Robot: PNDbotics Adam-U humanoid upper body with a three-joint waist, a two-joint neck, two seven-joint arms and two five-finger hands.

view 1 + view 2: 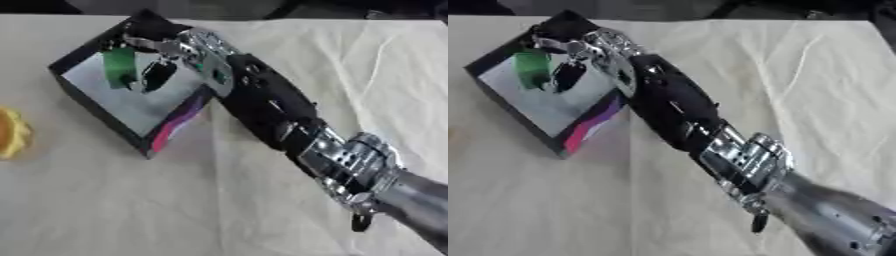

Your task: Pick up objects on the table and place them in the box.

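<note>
A box [179, 120] with black walls, a grey floor and a pink-purple stripe on its near side stands at the upper left of the cloth-covered table. My right arm reaches in from the lower right, and my right hand [179, 47] hangs over the box's far corner. A green object [120, 67] is held in the hand's fingers, above the box floor. Curled fingers [157, 76] sit at its top and beside it. A yellow-orange object [10, 134] lies on the table at the left edge, apart from the box. My left hand shows in no view.
A wrinkled beige cloth [131, 210] covers the table. My right forearm [350, 160] lies diagonally across the middle of it. A dark strip runs along the table's far edge.
</note>
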